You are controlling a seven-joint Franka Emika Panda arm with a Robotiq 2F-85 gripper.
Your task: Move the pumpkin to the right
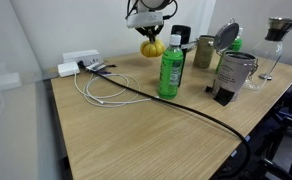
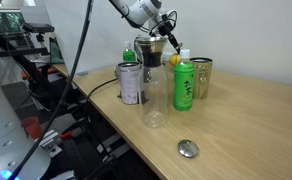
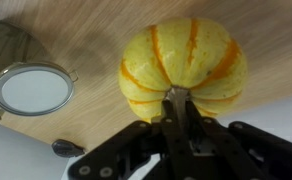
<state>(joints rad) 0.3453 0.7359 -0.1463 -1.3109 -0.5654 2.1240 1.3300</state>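
The pumpkin (image 3: 186, 60) is round and yellow with orange ribs, and it fills the wrist view. My gripper (image 3: 176, 100) is shut on its short stem from above. In an exterior view the pumpkin (image 1: 152, 47) hangs under the gripper (image 1: 149, 31) at the far side of the wooden table (image 1: 136, 130), just behind the green bottle (image 1: 171, 67). In the exterior view from the opposite side only a yellow sliver of the pumpkin (image 2: 172, 61) shows behind the green bottle (image 2: 183, 85). The pumpkin does not touch the table.
A tin can (image 1: 204, 52), a metal canister (image 1: 234, 70) with an open lid and a glass carafe (image 1: 273, 50) stand near the pumpkin. A black cable (image 1: 176, 105) and a white cable (image 1: 101, 88) cross the table from a power strip (image 1: 76, 63). The glass (image 2: 154, 98) carafe and a round lid (image 2: 188, 149) show nearer the front.
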